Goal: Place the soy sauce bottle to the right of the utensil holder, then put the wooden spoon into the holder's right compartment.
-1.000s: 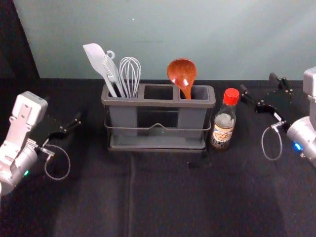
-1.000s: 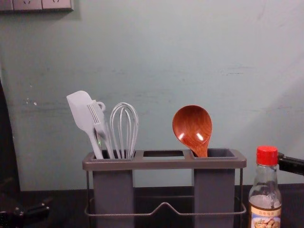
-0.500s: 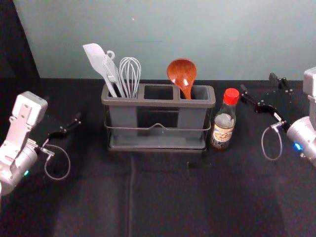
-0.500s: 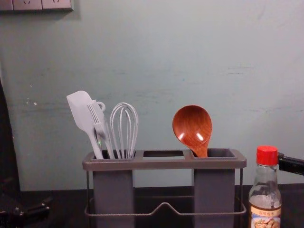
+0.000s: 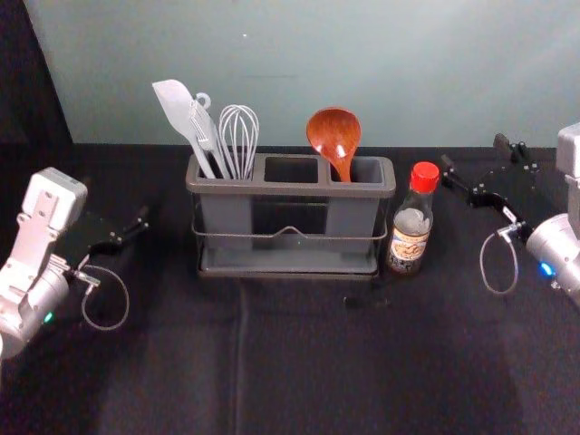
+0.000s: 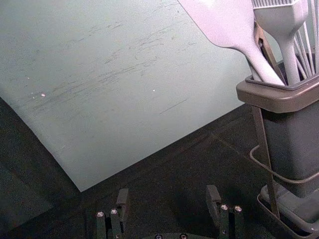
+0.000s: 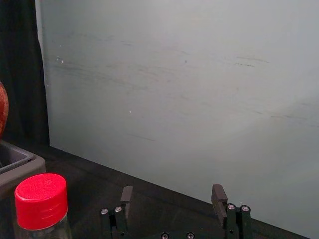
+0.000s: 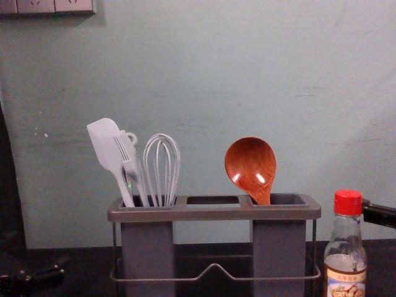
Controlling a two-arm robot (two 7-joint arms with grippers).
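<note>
The utensil holder [image 5: 290, 189] stands mid-table. The wooden spoon [image 5: 334, 136] leans bowl-up in its right compartment. Upright just right of the holder is the red-capped soy sauce bottle [image 5: 410, 231], a narrow gap between them. My right gripper [image 5: 474, 152] is open beyond the bottle's right side, not touching it. In the right wrist view nothing is between the fingertips of my right gripper [image 7: 172, 192], and the bottle's cap [image 7: 41, 201] is beside them. My left gripper [image 5: 114, 201] is left of the holder; in the left wrist view my left gripper [image 6: 168, 194] is open and holds nothing.
A white spatula [image 5: 184, 118], a brush [image 8: 129, 159] and a whisk [image 5: 238, 140] stand in the holder's left compartment. A pale wall [image 5: 299, 54] rises behind the dark-covered table [image 5: 299, 362]. Wall sockets [image 8: 55, 6] are at the chest view's upper left.
</note>
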